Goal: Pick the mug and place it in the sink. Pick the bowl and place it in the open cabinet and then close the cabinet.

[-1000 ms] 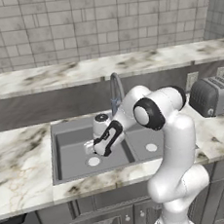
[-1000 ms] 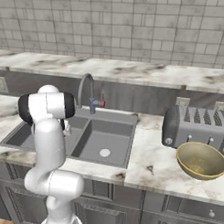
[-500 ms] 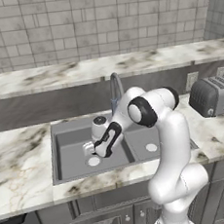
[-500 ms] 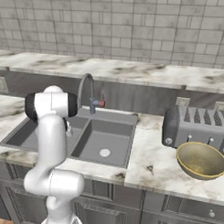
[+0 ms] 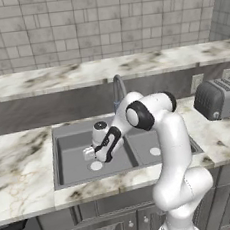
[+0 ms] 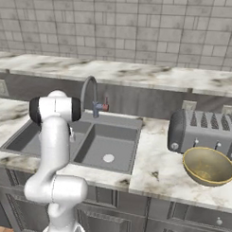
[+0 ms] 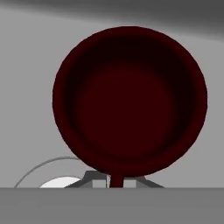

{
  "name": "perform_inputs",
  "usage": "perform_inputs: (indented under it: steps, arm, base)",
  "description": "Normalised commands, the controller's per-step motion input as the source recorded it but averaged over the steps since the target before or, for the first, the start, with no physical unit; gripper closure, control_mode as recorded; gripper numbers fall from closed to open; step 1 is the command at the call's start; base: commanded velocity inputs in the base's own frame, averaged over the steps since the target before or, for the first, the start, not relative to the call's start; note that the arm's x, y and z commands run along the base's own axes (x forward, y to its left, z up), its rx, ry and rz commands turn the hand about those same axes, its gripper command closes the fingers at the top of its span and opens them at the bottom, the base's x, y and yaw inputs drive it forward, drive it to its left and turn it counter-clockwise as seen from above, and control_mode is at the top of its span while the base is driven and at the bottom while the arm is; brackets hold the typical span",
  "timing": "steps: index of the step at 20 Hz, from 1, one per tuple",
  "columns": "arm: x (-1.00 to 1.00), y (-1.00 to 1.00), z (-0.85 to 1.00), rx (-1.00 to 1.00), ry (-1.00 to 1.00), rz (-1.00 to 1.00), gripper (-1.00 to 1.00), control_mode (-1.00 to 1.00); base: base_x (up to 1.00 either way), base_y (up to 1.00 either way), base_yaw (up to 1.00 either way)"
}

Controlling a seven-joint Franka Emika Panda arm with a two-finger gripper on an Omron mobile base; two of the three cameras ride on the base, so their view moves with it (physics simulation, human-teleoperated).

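Seen from above in the hand view, the dark red mug (image 7: 129, 103) stands just over the grey floor of the sink (image 7: 26, 87). My gripper (image 7: 116, 180) is shut on its handle, a thin red strip pinched between the two fingers (image 7: 94, 178). From the left base camera, my gripper (image 5: 102, 156) is low in the left basin of the sink (image 5: 71, 129), just above the drain, and the hand hides the mug. The yellowish bowl (image 6: 208, 166) sits on the counter in front of the toaster. No open cabinet is in view.
A tall curved tap (image 5: 118, 86) rises behind the basins, close to my forearm. A pale drain (image 7: 61, 183) lies beside the mug. The toaster (image 6: 202, 133) stands on the marble counter (image 6: 158, 171) right of the sink. A raised ledge (image 6: 138, 73) runs along the tiled wall.
My elbow has swung a little to the left. The hand has stayed low in the left basin with the mug.
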Motion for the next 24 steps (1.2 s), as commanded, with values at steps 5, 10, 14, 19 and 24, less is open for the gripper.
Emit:
perform_inputs:
  steps: [5,10,14,19,24]
  arm:
    - [0.41,0.12,-0.18,0.02,0.01,0.0,-1.0,-1.0]
    - [0.06,0.02,0.15,0.0,-0.02,0.0,-1.0,-1.0]
    - [-0.06,0.0,0.33,0.0,0.0,0.0,-1.0,-1.0]
    - [-0.27,0.0,0.69,0.0,0.01,-0.03,-1.0,-1.0]
    - [-0.63,-0.13,1.0,0.0,0.0,-0.08,-1.0,-1.0]
  base:
    - [0.0,0.0,0.0]
    - [0.0,0.0,0.0]
    - [0.0,0.0,0.0]
    - [0.0,0.0,0.0]
    - [0.0,0.0,0.0]
